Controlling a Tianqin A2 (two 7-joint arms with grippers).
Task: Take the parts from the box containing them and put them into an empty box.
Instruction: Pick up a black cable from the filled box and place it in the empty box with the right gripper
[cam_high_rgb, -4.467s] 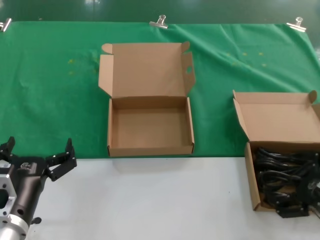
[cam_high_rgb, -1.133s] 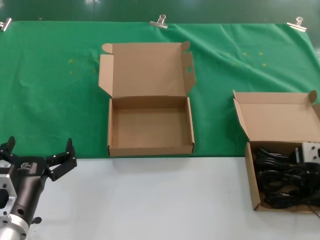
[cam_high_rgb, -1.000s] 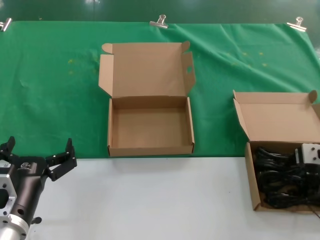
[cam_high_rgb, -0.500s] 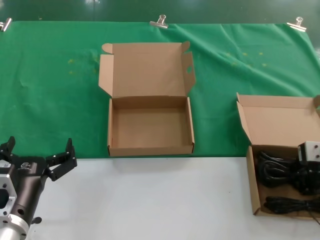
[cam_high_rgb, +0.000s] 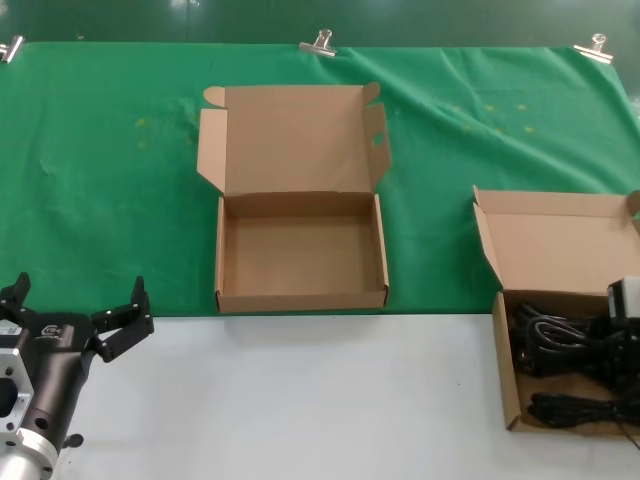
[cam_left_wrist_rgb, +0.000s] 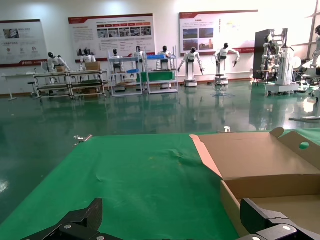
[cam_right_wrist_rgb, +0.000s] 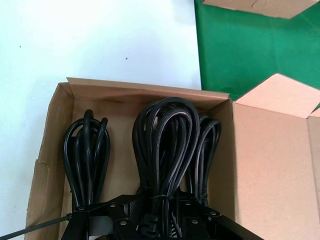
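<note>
Robotics lab hall, humanoid robots (cam_left_wrist_rgb: 191, 62), wall posters (cam_left_wrist_rgb: 112, 29)

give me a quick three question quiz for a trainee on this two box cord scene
1. True or false: the empty box lies on the green cloth.
2. Which hand is down at the power cords? A left hand; B right hand.
3. How many cord bundles show in the right wrist view?

Key: 1 true; 2 B, over the cord box; 3 three.

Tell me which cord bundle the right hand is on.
The middle power cord bundle, raised between the right hand fingers; the side bundles lie lower in the box.
</note>
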